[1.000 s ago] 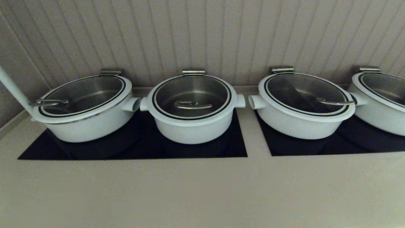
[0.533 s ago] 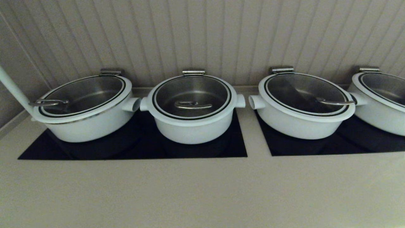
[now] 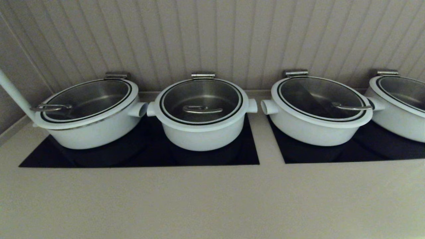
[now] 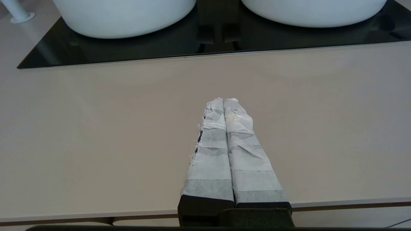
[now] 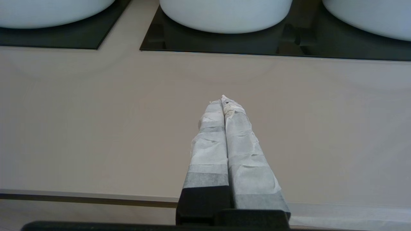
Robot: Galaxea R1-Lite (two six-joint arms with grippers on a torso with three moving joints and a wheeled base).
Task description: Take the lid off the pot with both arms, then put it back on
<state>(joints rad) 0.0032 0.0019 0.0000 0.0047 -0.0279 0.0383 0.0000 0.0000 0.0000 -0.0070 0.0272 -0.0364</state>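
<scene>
The pot (image 3: pixel 202 134) is the wide, shallow white one, second from the left, standing on the left black hob (image 3: pixel 139 156). The lid (image 3: pixel 201 99) sits closed on it, with its curved steel bar handle (image 3: pixel 202 110) toward the front. Neither arm shows in the head view. In the left wrist view my left gripper (image 4: pixel 223 101) is shut and empty, low over the beige counter near its front edge, and the pot's base (image 4: pixel 314 12) lies ahead of it. In the right wrist view my right gripper (image 5: pixel 223 100) is likewise shut and empty over the counter, with the pot's base (image 5: pixel 48 12) farther off.
A similar lidded white pot (image 3: pixel 89 129) stands left of the pot. Two more wide pots (image 3: pixel 315 129) (image 3: pixel 398 119) stand on the right hob (image 3: pixel 348 152). A white pole (image 3: pixel 13 93) rises at the far left. A ribbed wall is close behind the pots.
</scene>
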